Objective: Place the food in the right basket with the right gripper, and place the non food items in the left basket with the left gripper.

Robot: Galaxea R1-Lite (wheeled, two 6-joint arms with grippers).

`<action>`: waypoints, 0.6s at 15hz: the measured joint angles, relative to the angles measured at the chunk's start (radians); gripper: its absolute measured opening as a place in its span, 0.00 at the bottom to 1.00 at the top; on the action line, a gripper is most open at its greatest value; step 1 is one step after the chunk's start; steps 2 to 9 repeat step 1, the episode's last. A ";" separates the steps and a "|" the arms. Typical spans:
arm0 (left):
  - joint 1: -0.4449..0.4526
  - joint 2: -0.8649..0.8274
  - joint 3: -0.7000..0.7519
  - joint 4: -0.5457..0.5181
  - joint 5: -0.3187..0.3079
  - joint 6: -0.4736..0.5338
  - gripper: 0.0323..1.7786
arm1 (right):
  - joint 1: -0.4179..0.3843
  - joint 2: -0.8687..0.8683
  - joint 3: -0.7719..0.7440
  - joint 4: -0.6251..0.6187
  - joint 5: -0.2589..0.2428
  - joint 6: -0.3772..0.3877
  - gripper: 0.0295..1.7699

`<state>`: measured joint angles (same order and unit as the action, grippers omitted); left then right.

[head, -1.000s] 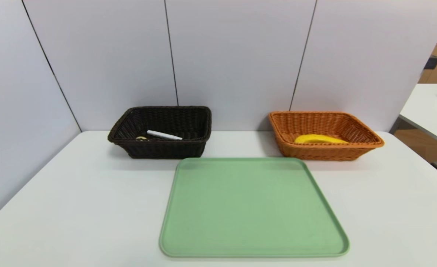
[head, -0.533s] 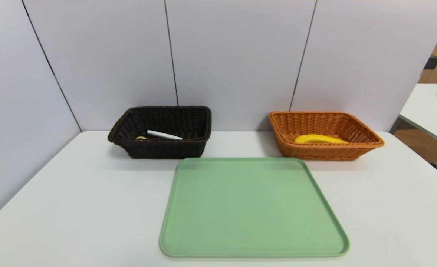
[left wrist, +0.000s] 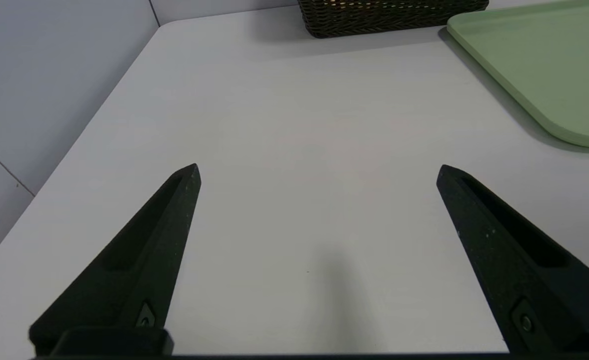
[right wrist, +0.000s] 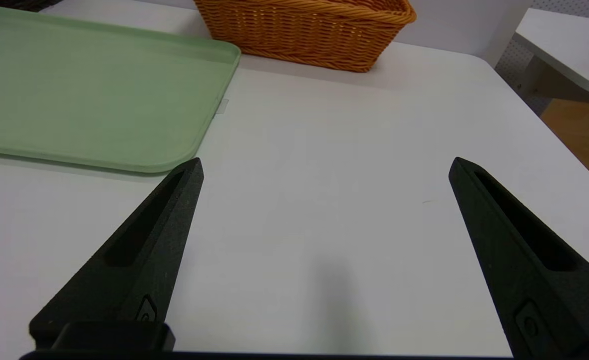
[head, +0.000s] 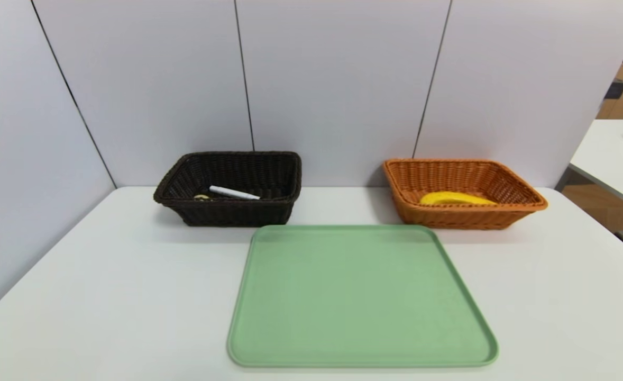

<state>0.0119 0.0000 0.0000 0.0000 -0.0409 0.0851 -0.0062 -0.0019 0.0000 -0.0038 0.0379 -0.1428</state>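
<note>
Banana (head: 457,198) lies inside the orange basket (head: 523,203).

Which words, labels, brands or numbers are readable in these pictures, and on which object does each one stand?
None is readable.
White marker in the dark brown basket: no print can be made out.
Banana, orange basket, green tray, table: no text shows.
</note>
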 joint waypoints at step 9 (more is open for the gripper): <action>0.000 0.000 0.000 0.000 0.000 0.000 0.95 | 0.000 0.000 0.000 -0.001 0.001 -0.002 0.96</action>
